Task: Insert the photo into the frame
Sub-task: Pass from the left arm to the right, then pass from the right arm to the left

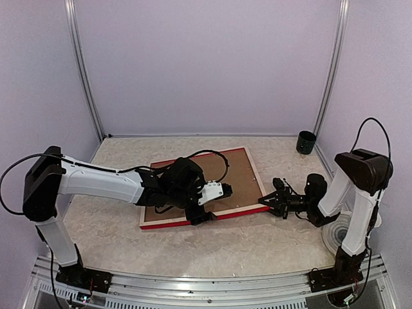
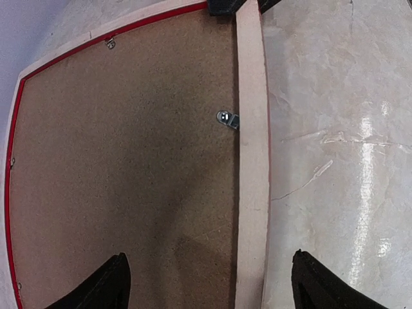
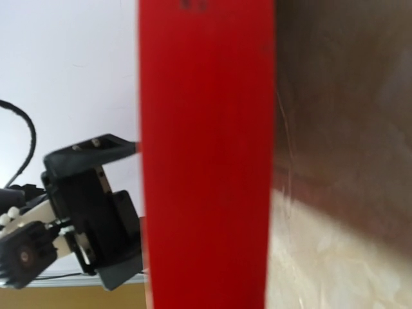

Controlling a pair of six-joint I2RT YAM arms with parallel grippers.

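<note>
The frame [image 1: 174, 223] is face down with its near side held up off the table, its red rim around a brown hardboard back [image 1: 241, 170]. The photo is hidden. My left gripper [image 1: 215, 199] hovers over the frame's near rail, open. In the left wrist view its fingers [image 2: 106, 286] stand wide apart on either side of the pale rail [image 2: 251, 161], with nothing between them. My right gripper [image 1: 269, 201] is shut on the frame's near right corner. The red rim [image 3: 206, 161] fills the middle of the right wrist view and hides the jaws.
A black cup [image 1: 306, 141] stands at the back right by the wall post. A white round coil [image 1: 338, 235] lies near the right arm's base. A metal turn clip [image 2: 226, 119] sits on the hardboard beside the rail. The left arm [image 3: 84, 212] shows behind the rim.
</note>
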